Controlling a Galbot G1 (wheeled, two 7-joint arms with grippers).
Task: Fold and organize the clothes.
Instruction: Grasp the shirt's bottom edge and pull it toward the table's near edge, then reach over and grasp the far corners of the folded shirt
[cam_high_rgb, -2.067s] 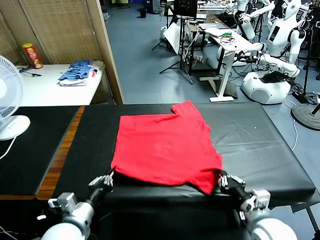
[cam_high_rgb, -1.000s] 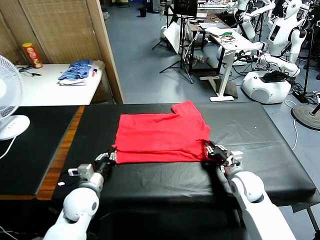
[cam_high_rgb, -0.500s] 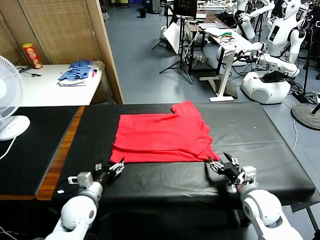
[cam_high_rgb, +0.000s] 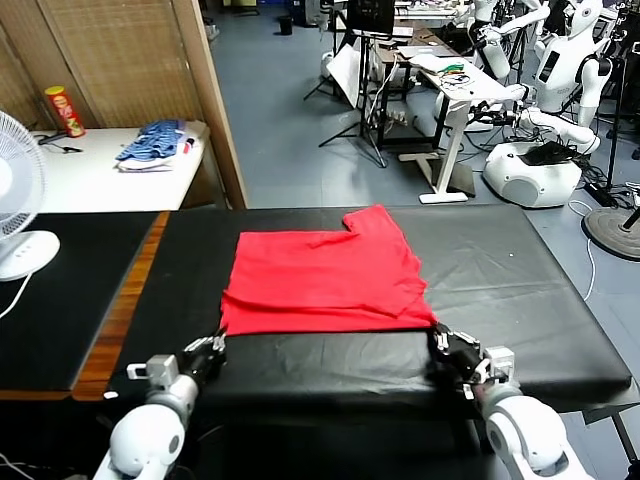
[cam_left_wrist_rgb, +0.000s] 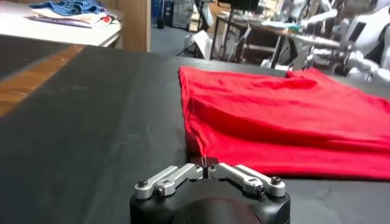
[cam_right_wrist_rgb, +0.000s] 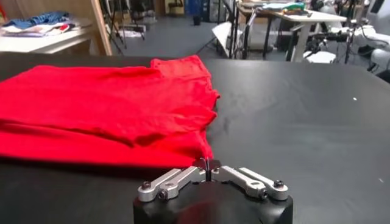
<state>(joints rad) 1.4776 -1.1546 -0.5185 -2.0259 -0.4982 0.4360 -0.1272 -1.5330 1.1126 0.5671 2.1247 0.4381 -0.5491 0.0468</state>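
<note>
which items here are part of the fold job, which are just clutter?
Job: red T-shirt; left gripper shut on its near-left corner; right gripper shut on its near-right corner.
Clutter: blue garment bundle; chip can; white fan.

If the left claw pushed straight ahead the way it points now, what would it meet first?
The red T-shirt. The left claw is shut right at its near corner, apparently pinching it, so going on means pushing into the folded cloth on the black table.
</note>
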